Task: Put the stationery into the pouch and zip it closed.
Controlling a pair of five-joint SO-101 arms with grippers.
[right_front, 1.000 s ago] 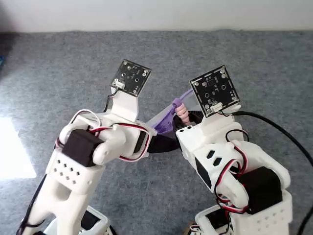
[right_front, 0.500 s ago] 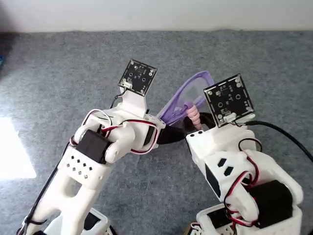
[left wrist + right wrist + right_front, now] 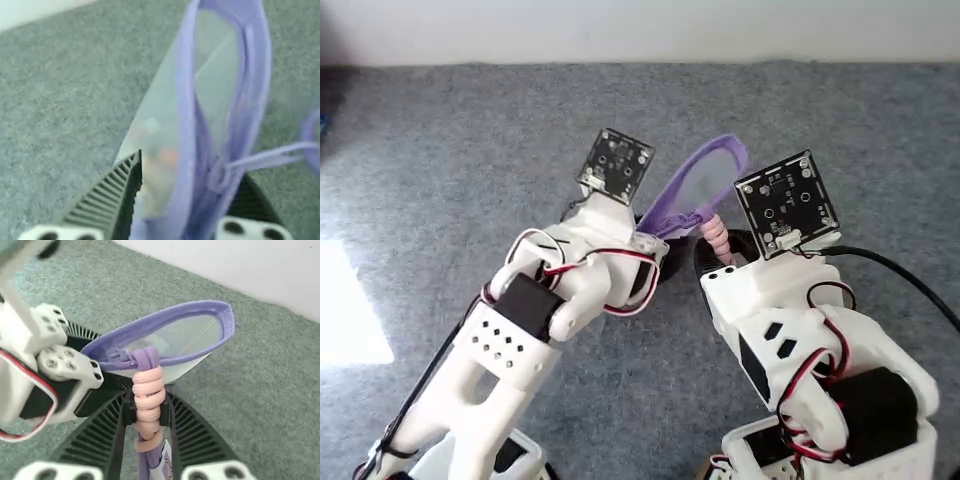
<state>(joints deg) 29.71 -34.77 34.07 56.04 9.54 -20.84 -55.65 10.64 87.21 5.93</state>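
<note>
Pouch [image 3: 698, 185], purple and clear, sits at twelve o'clock between my arms above the carpet; my left tool [image 3: 187, 190] pinches its near end, my right tool [image 3: 147, 404] pinches its pink coiled zipper cord [image 3: 147, 382].

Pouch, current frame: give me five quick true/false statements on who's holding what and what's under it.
1. The left gripper is clamped on one end of the pouch. True.
2. The right gripper grips the pink coiled cord at the pouch's zip. True.
3. The pouch lies flat with neither gripper touching it. False: it is held between the two arms.
4. The pouch is solid red. False: it has purple trim and see-through sides.
5. The surface below is bare wood. False: it is grey carpet.
</note>
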